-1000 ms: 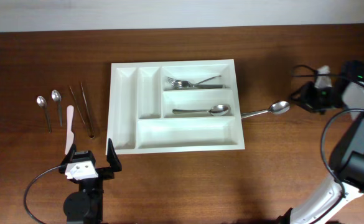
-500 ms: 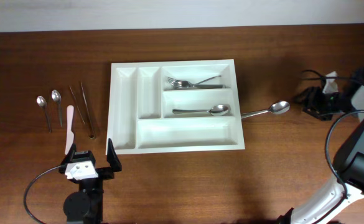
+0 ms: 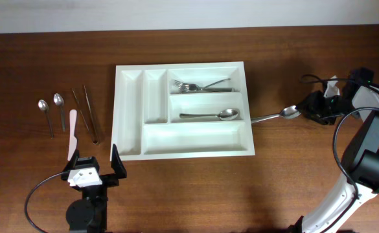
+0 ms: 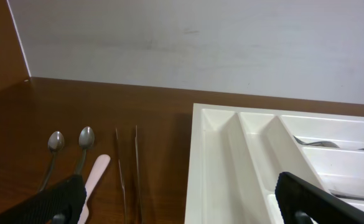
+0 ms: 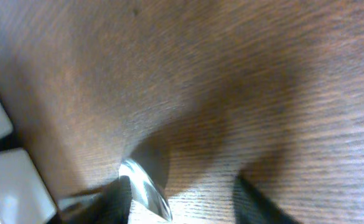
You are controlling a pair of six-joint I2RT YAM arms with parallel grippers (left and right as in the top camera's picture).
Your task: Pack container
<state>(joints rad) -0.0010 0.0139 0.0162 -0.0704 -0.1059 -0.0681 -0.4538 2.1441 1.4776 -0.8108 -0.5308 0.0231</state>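
The left gripper [image 3: 93, 158] rests with jaws wide apart just beside the container [image 3: 129, 154]. The right gripper [image 5: 182, 198] holds its jaws apart around the bowl of a spoon [image 3: 276, 114] on the worktop [image 3: 189, 194].

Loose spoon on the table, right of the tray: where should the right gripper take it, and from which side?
Grip the spoon on its thin handle just behind the bowl, coming straight down with the fingers across it. It lies flat, bowl toward the right gripper. The handle's far end lies right by the tray, so there is little room there, and the rounded bowl would probably slip.
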